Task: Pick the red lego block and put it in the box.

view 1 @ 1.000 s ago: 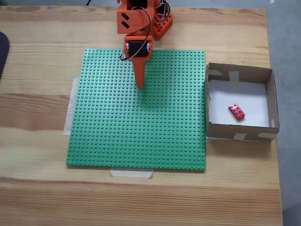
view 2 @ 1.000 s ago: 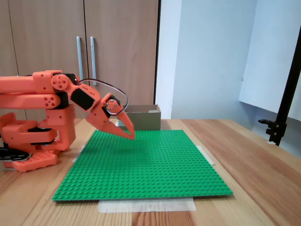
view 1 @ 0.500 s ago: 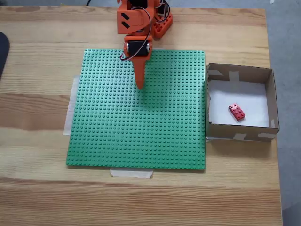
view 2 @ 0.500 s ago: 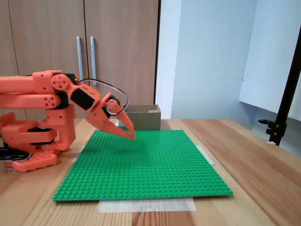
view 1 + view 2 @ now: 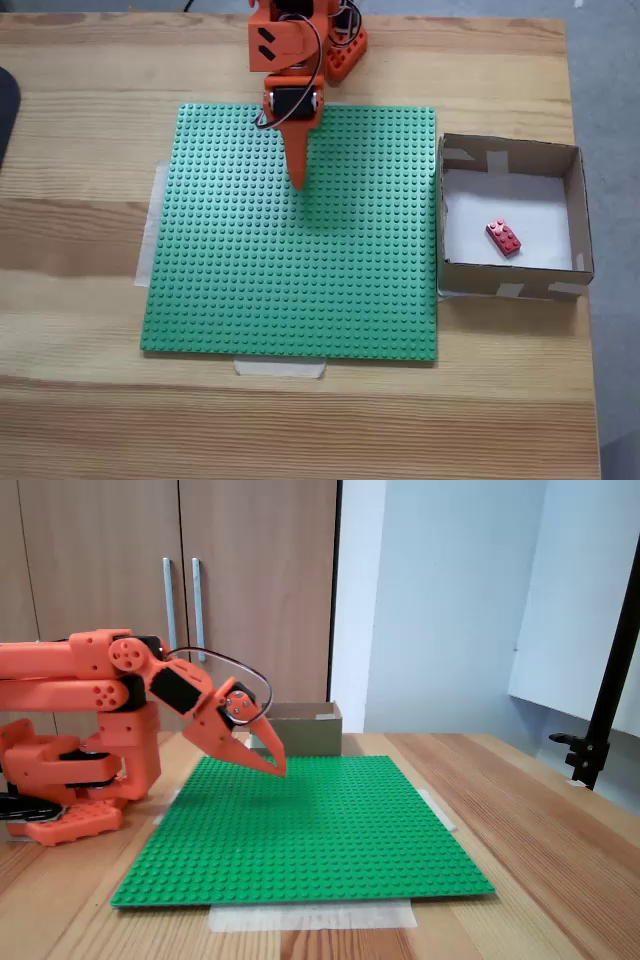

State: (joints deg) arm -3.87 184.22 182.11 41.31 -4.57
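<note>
The red lego block [image 5: 503, 238] lies flat on the white floor of the brown cardboard box [image 5: 507, 281], to the right of the green baseplate in a fixed view from above. In the side fixed view the box [image 5: 305, 727] stands beyond the baseplate, and its inside is hidden. The orange gripper [image 5: 297, 182] hangs over the upper middle of the baseplate, well left of the box, fingers pressed together and holding nothing. From the side the gripper [image 5: 279, 769] points down, its tip just above the studs.
A green studded baseplate [image 5: 250, 290] is taped to the wooden table. The orange arm's base [image 5: 70, 780] stands at the table's far edge, left in the side view. A black stand [image 5: 600, 720] rises at the right of that view.
</note>
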